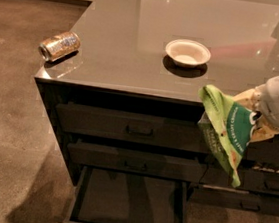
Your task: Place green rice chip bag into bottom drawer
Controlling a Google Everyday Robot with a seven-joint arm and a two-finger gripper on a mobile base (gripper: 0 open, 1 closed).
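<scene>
The green rice chip bag (226, 131) hangs in the air in front of the cabinet's right side, at the level of the top drawer. My gripper (257, 120) comes in from the right edge, wrapped in white, and is shut on the bag's right edge. The bottom drawer (131, 201) is pulled out below and to the left of the bag; its dark floor shows nothing in it, with a pale front edge at the bottom of the view.
A white bowl (188, 52) stands on the grey countertop (117, 40). A gold-silver can (59, 45) lies on its side near the counter's left corner. Two shut drawers with bar handles (139, 130) sit above the open one. Brown floor lies to the left.
</scene>
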